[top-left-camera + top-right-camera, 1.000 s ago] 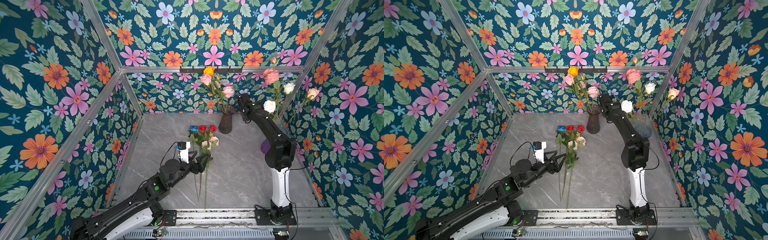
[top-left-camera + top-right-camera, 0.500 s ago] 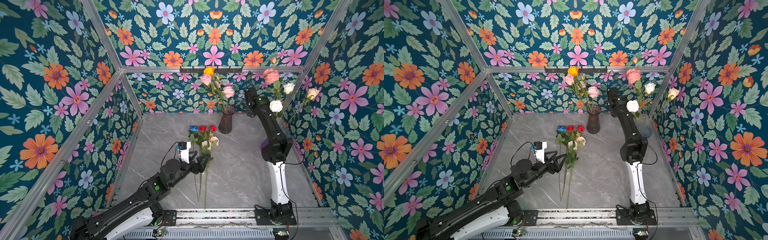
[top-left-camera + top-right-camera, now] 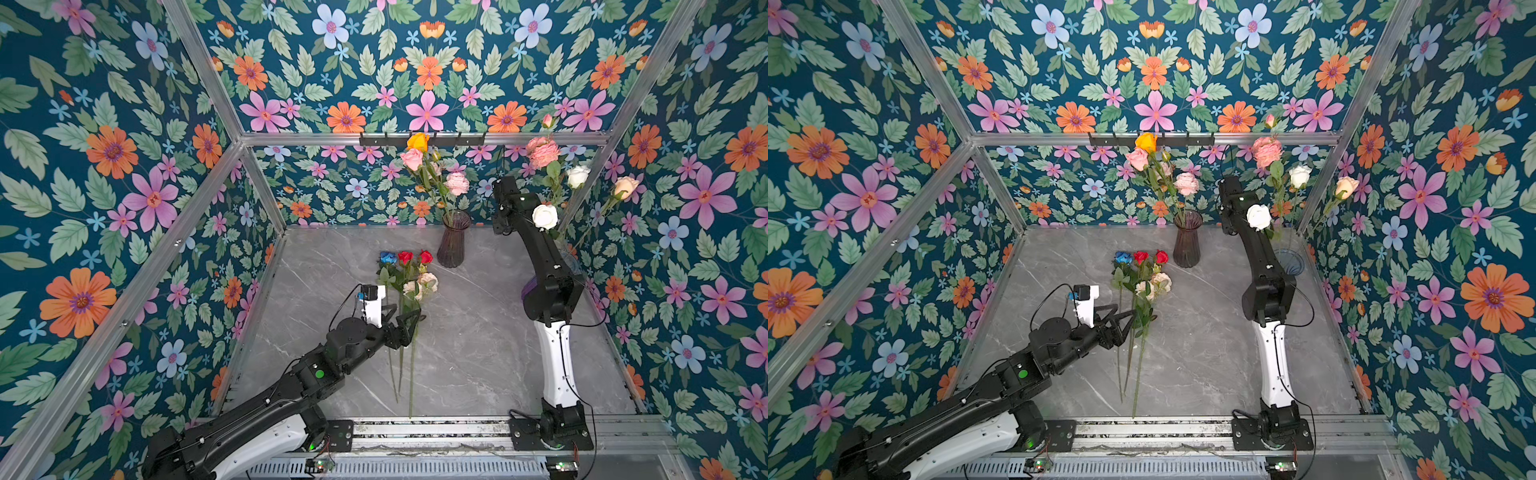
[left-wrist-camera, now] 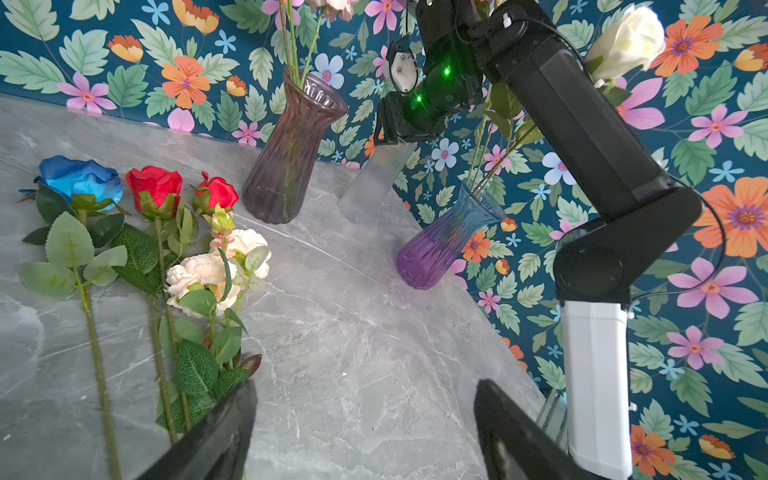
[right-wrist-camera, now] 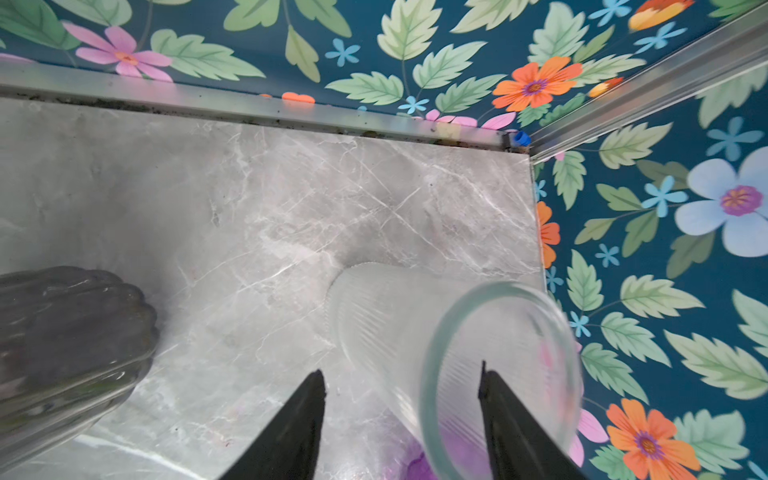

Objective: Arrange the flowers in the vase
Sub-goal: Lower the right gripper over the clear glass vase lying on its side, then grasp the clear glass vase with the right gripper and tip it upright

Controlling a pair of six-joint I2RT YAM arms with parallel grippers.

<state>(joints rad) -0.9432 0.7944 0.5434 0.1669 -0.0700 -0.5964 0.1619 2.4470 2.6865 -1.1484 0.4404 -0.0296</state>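
Loose green-stemmed flowers with blue, red and cream heads lie in the middle of the grey marble bench, heads toward the back edge. The left gripper hangs wide open over their stems, holding nothing. Near the back right corner the right gripper, jaws parted, straddles the rim of a clear ribbed glass vase; contact unclear.

I'm working over a grey marbled tabletop. Mid-table, loose flowers with blue, red and cream heads lie flat, stems side by side. Toward the back stand a dark ribbed vase, a clear ribbed vase and, near the right wall, a blue-to-purple vase.
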